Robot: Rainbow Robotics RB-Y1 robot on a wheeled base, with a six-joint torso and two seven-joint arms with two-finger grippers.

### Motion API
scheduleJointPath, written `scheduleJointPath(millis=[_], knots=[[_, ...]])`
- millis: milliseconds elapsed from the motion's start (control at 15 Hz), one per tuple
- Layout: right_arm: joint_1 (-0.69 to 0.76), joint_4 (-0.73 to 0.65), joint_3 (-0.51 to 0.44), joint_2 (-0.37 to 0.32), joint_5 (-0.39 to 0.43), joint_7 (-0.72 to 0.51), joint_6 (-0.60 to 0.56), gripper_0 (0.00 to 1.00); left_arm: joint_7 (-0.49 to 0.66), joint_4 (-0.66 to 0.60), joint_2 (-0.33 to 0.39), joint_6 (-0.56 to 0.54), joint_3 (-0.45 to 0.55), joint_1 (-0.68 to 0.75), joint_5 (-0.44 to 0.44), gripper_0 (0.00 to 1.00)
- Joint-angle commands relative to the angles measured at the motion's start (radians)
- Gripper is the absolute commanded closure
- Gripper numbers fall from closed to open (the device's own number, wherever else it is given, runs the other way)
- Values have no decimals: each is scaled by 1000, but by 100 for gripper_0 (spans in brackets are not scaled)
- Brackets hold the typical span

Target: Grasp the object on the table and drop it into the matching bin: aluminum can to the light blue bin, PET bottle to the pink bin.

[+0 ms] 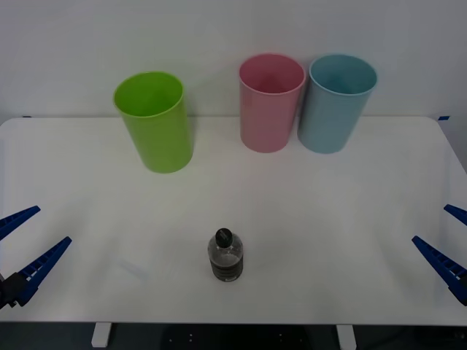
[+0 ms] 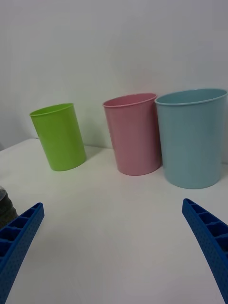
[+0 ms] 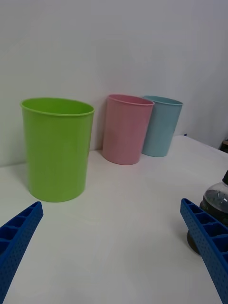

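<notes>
Clear plastic, black cap and a dark label band identify the PET bottle (image 1: 226, 255), standing upright near the front edge of the white counter (image 1: 350, 219), its long axis vertical. It sits roughly midway between the two arms, marginally closer to the left side. The left pincer (image 1: 25, 248) hovers at the counter's left front edge with its ribbed blue fingers spread apart and empty; the bottle lies inward from it, toward the centre. The right pincer (image 1: 449, 244) waits at the right front edge, likewise spread and empty. Judged from this layout, either arm could reach sideways for the bottle, the left slightly favoured. The pink bin (image 1: 271, 102), smooth tapered plastic with a round rim, stands at the back just beside the light blue bin (image 1: 337, 102). A lime green bin (image 1: 153, 120) stands well apart.
</notes>
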Motion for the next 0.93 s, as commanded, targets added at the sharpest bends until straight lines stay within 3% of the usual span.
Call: scheduleJointPath(millis=[67, 400, 933], knots=[[0, 0, 0, 0, 0, 0, 0, 0, 0, 0, 0, 0, 0, 0, 0, 0], [-9, -12, 31, 13, -7, 0, -13, 0, 0, 0, 0, 0, 0, 0, 0, 0], [-12, -12, 151, -43, -6, 25, -61, 0, 0, 0, 0, 0, 0, 0, 0, 0]])
